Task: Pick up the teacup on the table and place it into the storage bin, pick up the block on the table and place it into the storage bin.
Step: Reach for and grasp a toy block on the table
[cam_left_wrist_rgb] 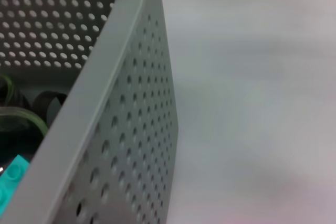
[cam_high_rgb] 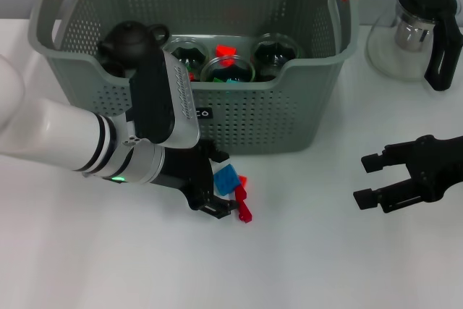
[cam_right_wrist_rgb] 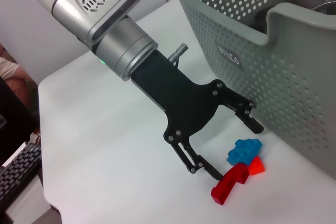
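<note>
A small cluster of blocks lies on the table in front of the storage bin: a blue block, a red one and a small orange-red one. My left gripper is low over them and open, one finger on each side of the blue block. Its fingertips are spread and one touches the red block. Three glass teacups stand inside the bin with coloured blocks in them. My right gripper hangs open over the table at the right, holding nothing.
A black teapot sits in the bin's left end. A glass pitcher with a black handle stands at the back right. The bin's front wall is close behind the left gripper. A teal block lies inside the bin.
</note>
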